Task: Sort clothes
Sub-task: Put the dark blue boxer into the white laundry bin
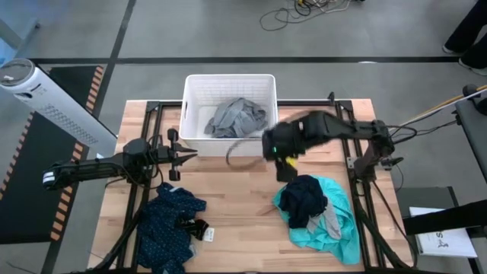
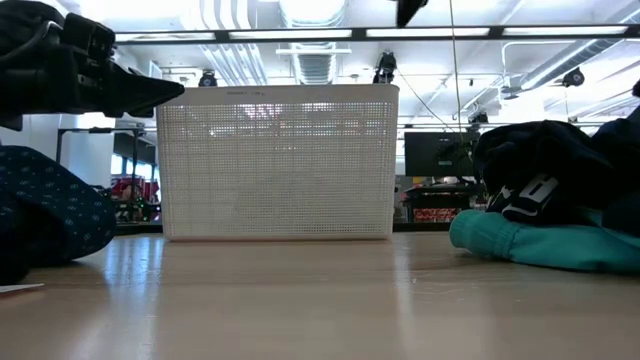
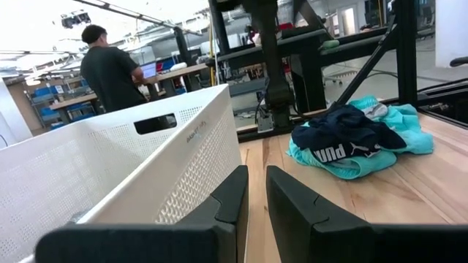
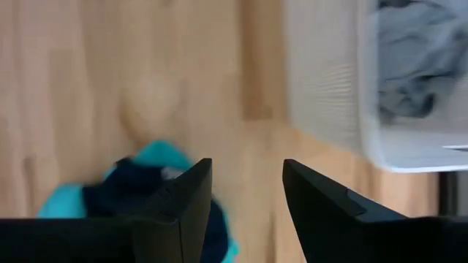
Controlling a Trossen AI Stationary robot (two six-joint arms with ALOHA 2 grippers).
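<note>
High view puts my right gripper (image 1: 283,161), jaws parted and empty, just above the navy garment (image 1: 304,199) atop the teal one (image 1: 335,224); my left gripper (image 1: 183,155), nearly closed and empty, is farther.

Basket (image 1: 195,85): white plastic, walls perforated with fine holes
Garment in basket (image 1: 237,116): grey
Garment at left (image 1: 169,223): dark navy with small pale dots
Garment at right, underneath (image 1: 342,230): teal
Piece on top of the teal (image 1: 306,198): dark navy, white lettering
Table (image 1: 236,205): pale wood planks
Left hand (image 1: 185,154): black
Right hand (image 1: 284,169): black
</note>
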